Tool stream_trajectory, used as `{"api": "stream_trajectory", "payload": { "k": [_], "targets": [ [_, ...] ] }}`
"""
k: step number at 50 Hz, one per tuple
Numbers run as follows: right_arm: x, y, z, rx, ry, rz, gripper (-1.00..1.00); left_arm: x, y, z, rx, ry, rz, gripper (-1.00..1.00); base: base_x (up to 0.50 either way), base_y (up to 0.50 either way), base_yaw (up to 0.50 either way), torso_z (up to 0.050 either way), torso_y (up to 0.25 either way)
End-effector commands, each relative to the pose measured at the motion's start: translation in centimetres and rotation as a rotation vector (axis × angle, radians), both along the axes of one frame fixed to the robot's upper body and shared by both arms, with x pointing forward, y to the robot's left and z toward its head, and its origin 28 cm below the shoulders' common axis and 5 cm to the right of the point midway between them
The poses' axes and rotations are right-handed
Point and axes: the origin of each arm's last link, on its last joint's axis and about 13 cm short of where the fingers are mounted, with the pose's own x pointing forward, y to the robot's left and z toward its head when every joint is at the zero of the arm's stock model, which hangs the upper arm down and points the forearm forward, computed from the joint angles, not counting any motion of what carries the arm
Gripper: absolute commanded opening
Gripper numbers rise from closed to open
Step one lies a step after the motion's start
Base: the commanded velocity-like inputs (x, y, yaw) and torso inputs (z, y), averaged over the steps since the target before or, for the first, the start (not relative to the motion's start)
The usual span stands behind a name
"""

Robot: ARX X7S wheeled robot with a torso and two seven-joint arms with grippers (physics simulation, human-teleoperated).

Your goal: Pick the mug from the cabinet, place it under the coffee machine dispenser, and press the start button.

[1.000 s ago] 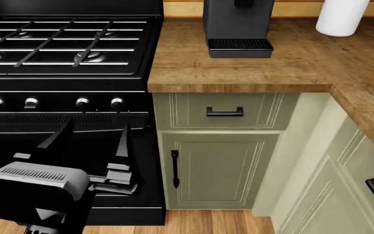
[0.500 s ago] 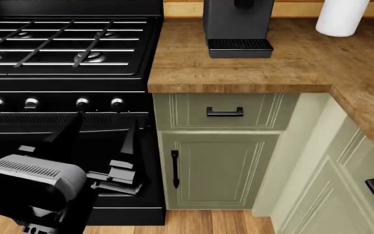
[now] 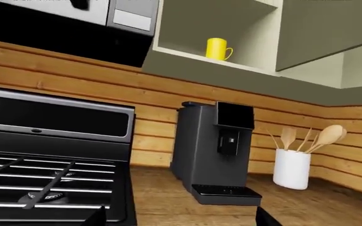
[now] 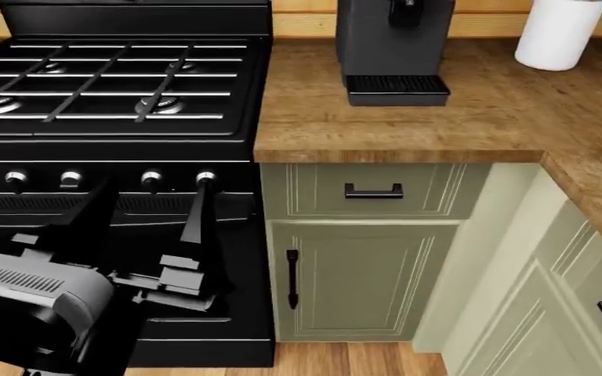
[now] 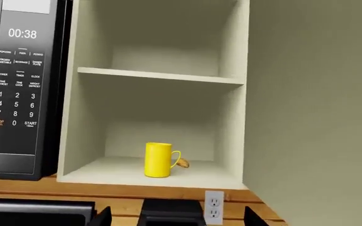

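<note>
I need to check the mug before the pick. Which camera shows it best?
The right wrist view: the mug stands upright, large and unobstructed on the cabinet's bottom shelf. The left wrist view shows it small; the head view misses it.

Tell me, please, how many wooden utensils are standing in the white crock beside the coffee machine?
About 4 show in the left wrist view, all leaning in the white crock: one smaller wooden spoon, one larger and two thin sticks. Others may be hidden inside.

Cabinet front open; shelf overhangs the mug.
</note>
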Motion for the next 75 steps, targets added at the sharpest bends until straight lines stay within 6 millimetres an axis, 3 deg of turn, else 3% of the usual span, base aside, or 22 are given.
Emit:
{"api": "stream_trajectory", "payload": {
  "k": [1, 12, 45, 75],
  "targets": [
    [0.03, 0.15, -0.01, 0.001, 0.001, 0.007, 1.0, -0.1, 0.01, -0.05, 0.003, 0.013, -0.005, 1.0, 0.08, 0.5, 0.0, 0.0, 0.0],
    [0.03, 0.15, -0.01, 0.001, 0.001, 0.007, 1.0, -0.11, 0.05, -0.16, 0.004, 0.02, -0.005, 1.0, 0.08, 0.5, 0.0, 0.0, 0.0],
    [0.03, 0.15, -0.01, 0.001, 0.001, 0.007, 1.0, -0.1, 0.55, 0.66, -0.016, -0.054, 0.025, 1.0, 0.0, 0.0, 0.0, 0.043, 0.104],
    [0.03, 0.15, -0.01, 0.001, 0.001, 0.007, 1.0, -0.12, 0.49, 0.38, -0.019, -0.045, 0.025, 1.0, 0.23, -0.02, 0.0, 0.0, 0.0]
  ]
}}
